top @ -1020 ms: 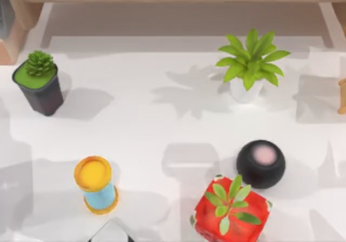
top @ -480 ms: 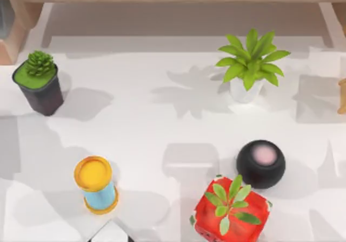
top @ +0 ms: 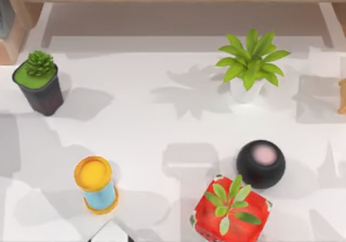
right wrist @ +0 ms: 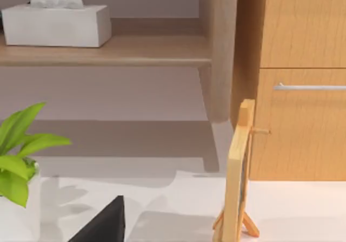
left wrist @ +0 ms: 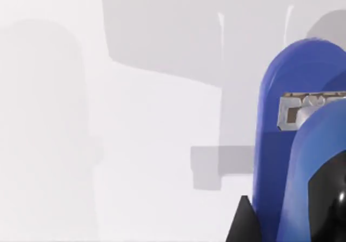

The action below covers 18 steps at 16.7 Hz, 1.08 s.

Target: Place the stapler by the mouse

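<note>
Slippage is the risk: the glossy blue plastic stapler point(left wrist: 292, 144), rounded with a metal staple slot, hangs above the white surface point(left wrist: 135, 144) beside the left tool's dark fingertip point(left wrist: 246, 223). Whether that tool clamps it, I cannot tell; a smooth casing could twist free.

Table point(top: 135, 123): potted succulent point(top: 39, 82) far left | leafy plant point(top: 250, 63) back right | round speaker point(top: 261, 163) right, just behind boxed plant point(top: 231, 209) | hourglass point(top: 96, 184) front left.
</note>
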Motion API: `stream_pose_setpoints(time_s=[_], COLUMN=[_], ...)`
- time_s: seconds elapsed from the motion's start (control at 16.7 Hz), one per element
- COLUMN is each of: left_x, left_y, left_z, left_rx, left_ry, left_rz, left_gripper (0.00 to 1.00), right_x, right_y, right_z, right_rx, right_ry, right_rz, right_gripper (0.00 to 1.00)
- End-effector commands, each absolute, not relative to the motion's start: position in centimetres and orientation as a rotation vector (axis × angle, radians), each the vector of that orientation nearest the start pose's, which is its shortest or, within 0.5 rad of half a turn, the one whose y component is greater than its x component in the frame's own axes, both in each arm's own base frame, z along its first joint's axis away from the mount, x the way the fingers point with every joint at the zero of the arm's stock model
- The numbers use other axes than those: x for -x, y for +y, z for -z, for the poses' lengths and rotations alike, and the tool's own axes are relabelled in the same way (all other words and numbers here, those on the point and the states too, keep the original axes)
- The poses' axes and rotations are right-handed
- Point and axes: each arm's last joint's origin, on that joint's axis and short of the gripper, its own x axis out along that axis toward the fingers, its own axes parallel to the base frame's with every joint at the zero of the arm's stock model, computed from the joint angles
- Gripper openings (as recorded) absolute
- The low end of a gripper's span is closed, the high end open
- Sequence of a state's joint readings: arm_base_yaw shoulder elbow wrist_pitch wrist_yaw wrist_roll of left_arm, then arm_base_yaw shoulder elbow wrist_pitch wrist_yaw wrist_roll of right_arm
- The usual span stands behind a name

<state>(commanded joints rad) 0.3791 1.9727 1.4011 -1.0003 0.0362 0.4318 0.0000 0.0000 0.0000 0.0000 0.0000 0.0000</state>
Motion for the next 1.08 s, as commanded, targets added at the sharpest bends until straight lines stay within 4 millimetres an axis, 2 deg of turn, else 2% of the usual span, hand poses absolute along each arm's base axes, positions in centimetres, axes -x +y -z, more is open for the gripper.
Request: stream_pose_setpoints(time_s=[0.54, 0.78, 1.08], left_x=[-35.6, -35.7, -35.2], left_y=[11.6, 11.9, 13.1], left_z=[-16.9, -17.0, -16.4], left_rx=[-0.105, -0.112, -0.074], left_ry=[1.425, 1.402, 1.436], left_rz=[0.163, 0.142, 0.08], left_gripper=[0.0, 0.0, 0.0], right_x=[-10.6, -10.6, -10.6], right_y=[-0.1, -0.1, -0.1], right_z=[-16.0, -16.0, -16.0], right_rx=[0.0, 0.0, 0.0], right_ry=[0.0, 0.0, 0.0], right_rz=[0.0, 0.0, 0.0], right_gripper=[1.0, 1.0, 1.0])
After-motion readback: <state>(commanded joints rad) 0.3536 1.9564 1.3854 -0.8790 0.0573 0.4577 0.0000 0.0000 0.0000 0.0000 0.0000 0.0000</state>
